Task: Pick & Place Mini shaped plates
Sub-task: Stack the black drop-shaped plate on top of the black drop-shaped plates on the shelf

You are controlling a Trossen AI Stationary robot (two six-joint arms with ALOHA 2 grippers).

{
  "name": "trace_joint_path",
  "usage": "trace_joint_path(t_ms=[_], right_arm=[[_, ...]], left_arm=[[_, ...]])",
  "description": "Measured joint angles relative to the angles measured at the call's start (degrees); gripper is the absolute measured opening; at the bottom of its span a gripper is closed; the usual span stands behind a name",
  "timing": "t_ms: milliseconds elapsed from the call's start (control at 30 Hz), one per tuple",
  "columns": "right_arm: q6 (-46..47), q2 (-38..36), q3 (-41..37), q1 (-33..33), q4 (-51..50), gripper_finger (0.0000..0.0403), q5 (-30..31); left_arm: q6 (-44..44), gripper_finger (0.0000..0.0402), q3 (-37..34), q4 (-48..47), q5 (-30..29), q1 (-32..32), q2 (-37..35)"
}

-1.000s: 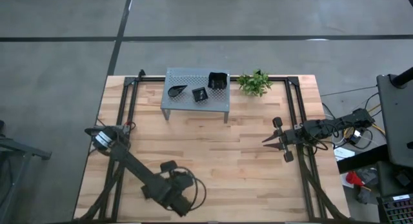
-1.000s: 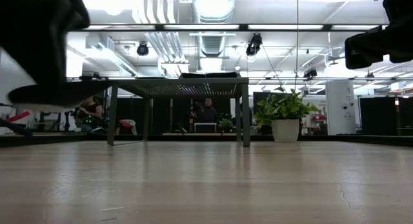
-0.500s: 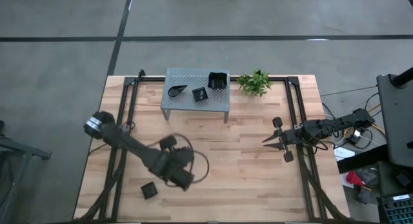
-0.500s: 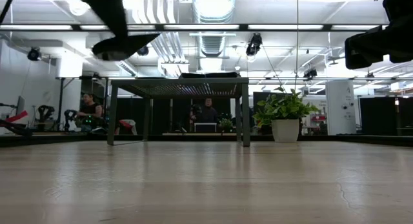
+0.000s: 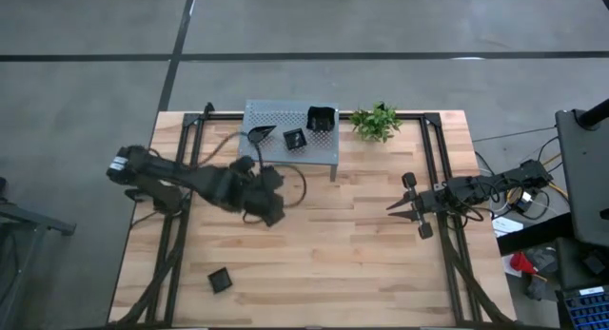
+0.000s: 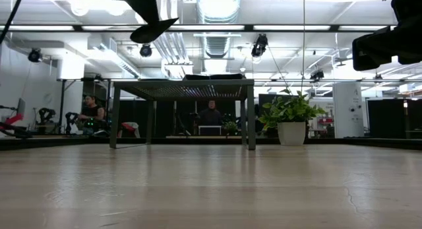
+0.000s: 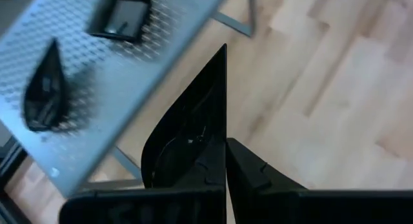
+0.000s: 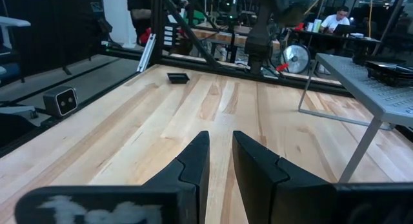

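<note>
My left gripper [image 5: 274,214] hangs above the table in front of the grey perforated shelf [image 5: 276,151], shut on a black leaf-shaped plate [image 7: 187,127]. In the low view the left gripper [image 6: 148,11] and the plate [image 6: 153,32] sit high, above the shelf top. On the shelf lie a leaf plate [image 5: 259,133], a small square plate [image 5: 294,138] and a larger square plate [image 5: 322,119]. Another small square plate [image 5: 220,280] rests flat on the table near its near-left corner. My right gripper [image 5: 392,205] waits at the table's right side, open by a narrow gap [image 8: 221,143]. My left gripper pinches the leaf plate between its two fingers by the rim at its broad end [image 7: 218,156]. The plate reaches out ahead of the fingertips, its pointed tip [image 7: 224,51] farthest from them. It is lifted clear of the table.
A small green plant [image 5: 376,121] stands to the right of the shelf at the far edge. Dark rails [image 5: 433,159] run along the table's left and right sides. Bare wood [image 5: 333,254] lies between the two arms. People sit in the room beyond the table.
My left gripper has risen from the table's near-left part and travelled toward the far edge, up to the shelf's front, carrying the leaf plate clear of the table. As the arm left, the small square plate near the near-left corner came into view.
</note>
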Motion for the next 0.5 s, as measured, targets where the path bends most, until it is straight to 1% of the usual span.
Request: trace_joint_path(t_ms=[267, 500], right_arm=[[0.0, 0.0, 0.0, 0.0, 0.0, 0.0063, 0.0], [0.0, 0.0, 0.0, 0.0, 0.0, 0.0063, 0.0]], left_arm=[[5.2, 0.0000, 0.0, 0.7, -0.1, 7.7, -4.3], [9.7, 0.0000, 1.3, 1.1, -0.1, 12.8, -6.0]])
